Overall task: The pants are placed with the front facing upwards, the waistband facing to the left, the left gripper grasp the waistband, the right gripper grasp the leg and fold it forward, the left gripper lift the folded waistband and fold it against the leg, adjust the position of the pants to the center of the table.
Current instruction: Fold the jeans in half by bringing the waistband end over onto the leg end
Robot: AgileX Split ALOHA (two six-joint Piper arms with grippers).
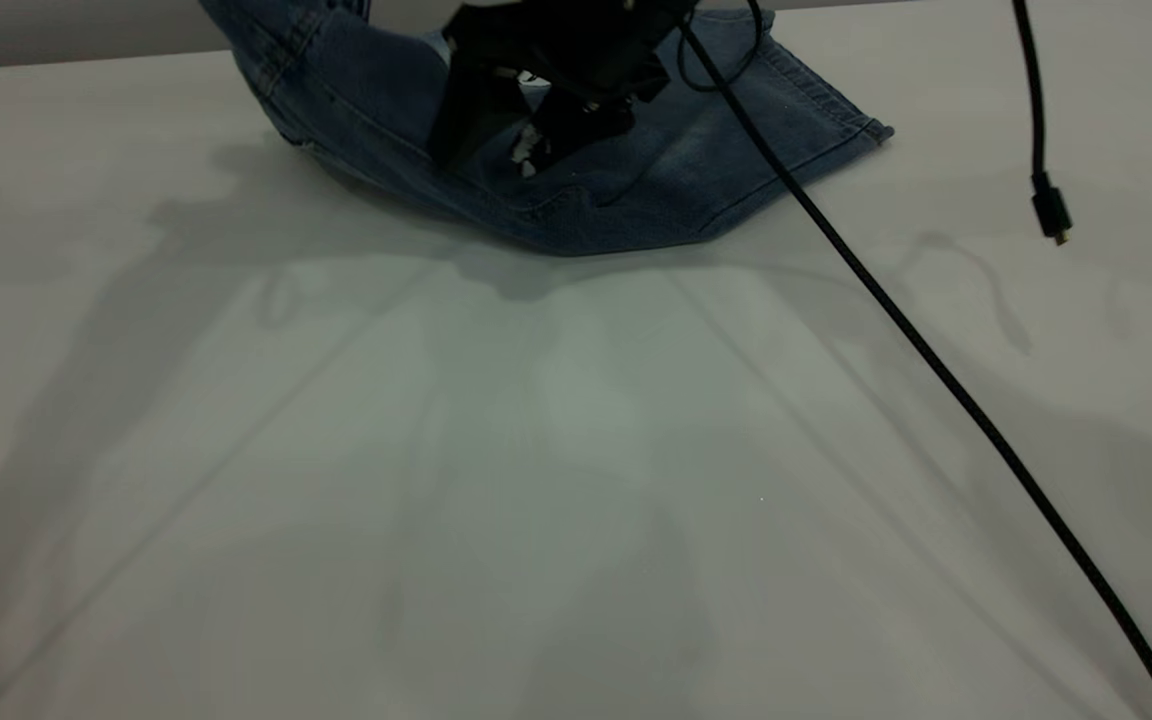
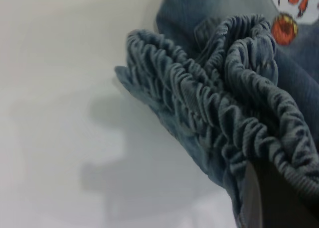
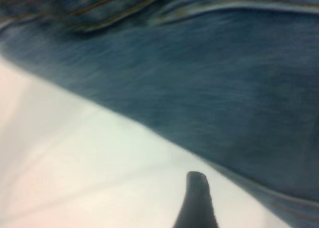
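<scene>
The blue denim pants [image 1: 636, 170] lie at the far side of the white table [image 1: 536, 480]. Their left part [image 1: 276, 50] is lifted and rises past the top of the exterior view. In the left wrist view the ruched waistband [image 2: 219, 103] is bunched in folds, and my left gripper [image 2: 259, 188] is shut on it, with one dark finger [image 2: 286, 203] showing against the cloth. My right gripper [image 1: 536, 120] hangs open over the pants' middle. One of its fingertips [image 3: 197, 203] is above bare table beside the denim edge [image 3: 209, 103], holding nothing.
A black cable [image 1: 896, 320] runs from the right gripper diagonally across the table to the near right corner. A second cable with a plug [image 1: 1051, 215] dangles at the right. A white and orange print [image 2: 294, 9] shows on the pants.
</scene>
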